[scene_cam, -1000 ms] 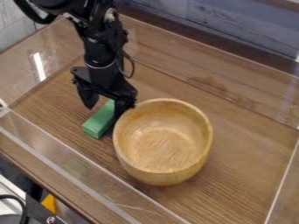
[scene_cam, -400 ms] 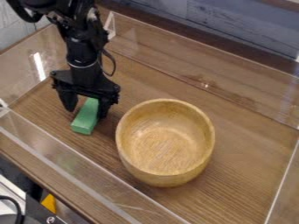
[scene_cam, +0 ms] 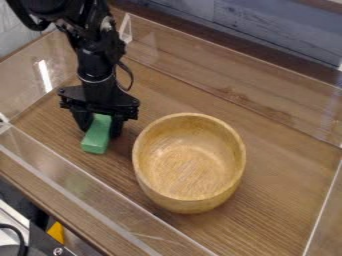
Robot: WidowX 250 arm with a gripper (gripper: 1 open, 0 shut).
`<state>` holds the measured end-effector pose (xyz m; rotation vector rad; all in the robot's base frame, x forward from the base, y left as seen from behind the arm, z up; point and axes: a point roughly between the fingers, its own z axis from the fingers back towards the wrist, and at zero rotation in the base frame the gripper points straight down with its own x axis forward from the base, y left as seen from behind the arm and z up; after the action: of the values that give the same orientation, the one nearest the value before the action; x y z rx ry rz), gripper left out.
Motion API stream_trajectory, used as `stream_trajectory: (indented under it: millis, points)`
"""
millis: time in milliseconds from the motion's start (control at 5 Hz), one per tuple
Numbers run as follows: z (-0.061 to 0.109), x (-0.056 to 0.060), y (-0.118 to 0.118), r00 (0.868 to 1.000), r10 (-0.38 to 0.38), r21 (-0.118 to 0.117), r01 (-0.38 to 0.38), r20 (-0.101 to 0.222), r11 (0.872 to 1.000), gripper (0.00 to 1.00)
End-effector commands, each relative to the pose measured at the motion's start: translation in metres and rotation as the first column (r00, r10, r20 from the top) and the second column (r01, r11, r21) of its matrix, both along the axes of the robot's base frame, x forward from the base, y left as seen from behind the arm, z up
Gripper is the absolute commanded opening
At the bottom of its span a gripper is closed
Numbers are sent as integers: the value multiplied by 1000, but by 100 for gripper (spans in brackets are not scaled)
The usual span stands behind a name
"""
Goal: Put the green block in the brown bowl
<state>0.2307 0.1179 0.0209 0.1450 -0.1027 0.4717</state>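
Gripper (scene_cam: pixel 99 116) is low over the wood table (scene_cam: pixel 254 92), fingers pointing down, at the block (scene_cam: pixel 96 135). Jaws closed in on the block's far end, one finger each side, gripping it by the looks. Block is green, sits btwn the fingertips at its far end; the rest sticks out from the jaws twd the camera side, long way roughly in line w/ the view, slight slant. Can't tell if its underside is touching the table or just off it.

Bowl (scene_cam: pixel 189 163) is right next to the jaws, on the pic's right side, a bit nearer the camera; upright on the table, open side up, nothing in it. Block is outside the bowl, apart from it, w/ a strip of table btwn. Arm (scene_cam: pixel 83 17) comes down from the top left of the pic, above + behind the jaws. Black cable (scene_cam: pixel 14 235) at bottom left, well apart from jaws, nr a small yellow thing (scene_cam: pixel 56 232).
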Motion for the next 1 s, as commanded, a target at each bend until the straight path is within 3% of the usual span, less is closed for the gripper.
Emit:
stream_trajectory:
  millis: [0,400,800]
  points:
    - [11,-2,-8,1000,-17,-5,17,2,1000,0]
    - [36,-5,-24,999,-53,-20,53,1,998,0]
    - [42,-5,-36,998,-60,-35,60,2,998,0]
